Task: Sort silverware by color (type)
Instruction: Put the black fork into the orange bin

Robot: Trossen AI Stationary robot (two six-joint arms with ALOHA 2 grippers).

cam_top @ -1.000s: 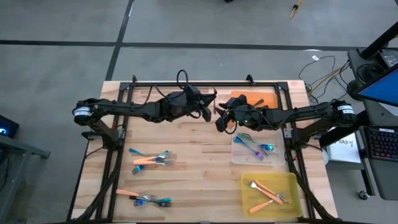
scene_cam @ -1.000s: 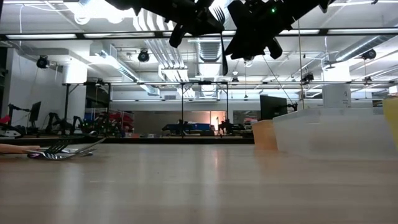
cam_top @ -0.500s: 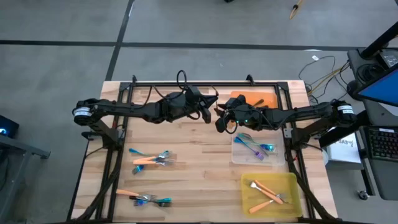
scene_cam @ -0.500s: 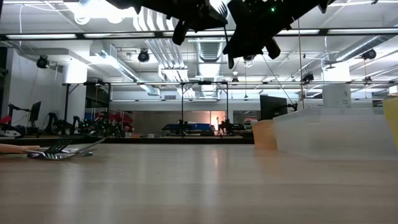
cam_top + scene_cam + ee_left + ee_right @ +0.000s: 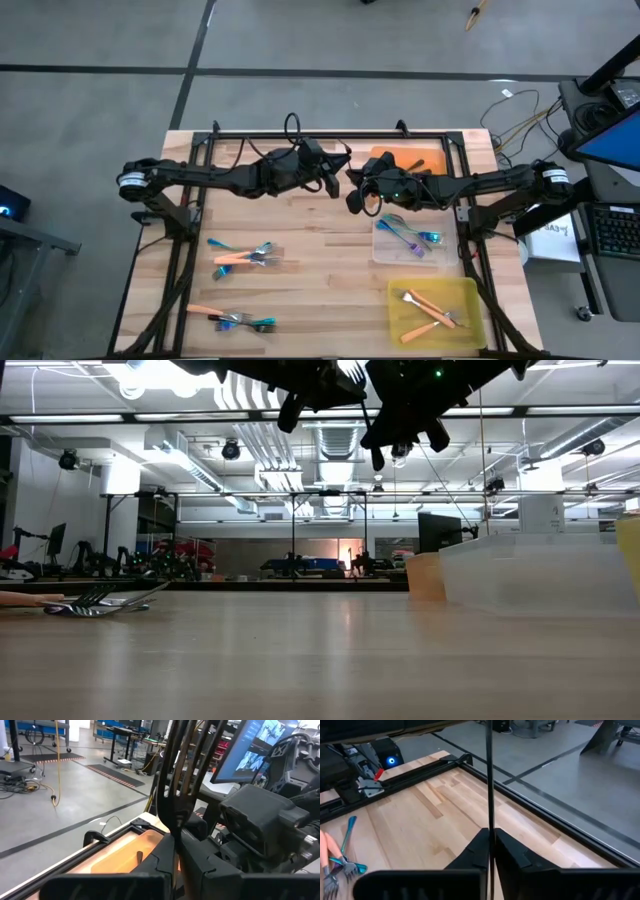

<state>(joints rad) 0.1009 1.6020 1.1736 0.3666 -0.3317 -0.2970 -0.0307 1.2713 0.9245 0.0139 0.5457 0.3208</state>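
Silverware in play is one dark-handled fork (image 5: 181,775), held aloft above the table's far edge, pinched shut by both the left gripper (image 5: 331,180) and the right gripper (image 5: 353,195). Left should release first; then carry it to the orange tray (image 5: 425,158).

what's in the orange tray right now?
The orange tray at the table's far edge shows one dark fork lying inside. The right gripper and its arm hang over the tray's near left part, so anything below them is hidden.
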